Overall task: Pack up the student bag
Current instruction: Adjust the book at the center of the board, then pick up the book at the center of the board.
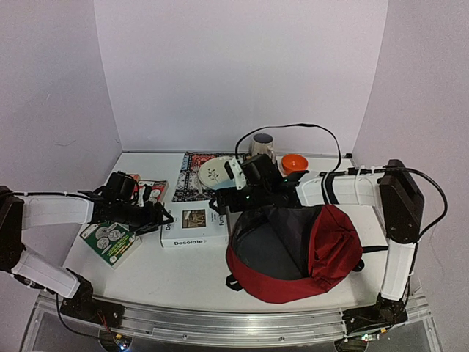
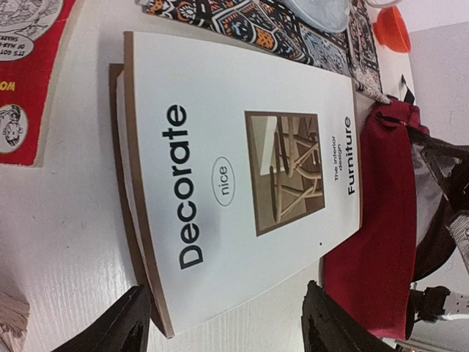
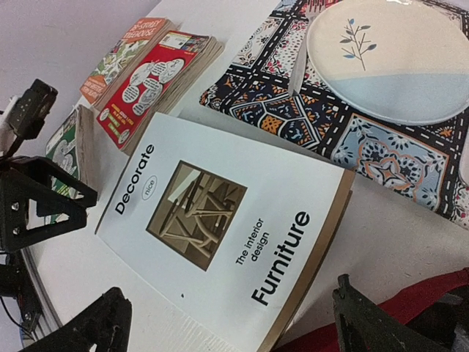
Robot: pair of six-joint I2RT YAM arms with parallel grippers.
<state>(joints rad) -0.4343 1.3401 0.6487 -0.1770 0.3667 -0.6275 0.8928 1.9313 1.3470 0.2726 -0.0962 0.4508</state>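
Student bag (image 1: 333, 242): front-right on table (image 1: 168, 271), beside book (image 1: 192, 226), mouth gaping. Soft, floppy, likely light; grip rim near zipper. Left end effector (image 2: 226, 293), right end effector (image 3: 229, 290): both spread, empty.

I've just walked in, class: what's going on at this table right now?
Two robot arms are packing a dark-red student bag, which lies unzipped and open on the table. Both arms are at the white Decorate book beside it. The left end effector faces its left end, and the right end effector reaches in from the bag side. Both are open and the book lies on the table, not yet gripped. Other books lie further left.
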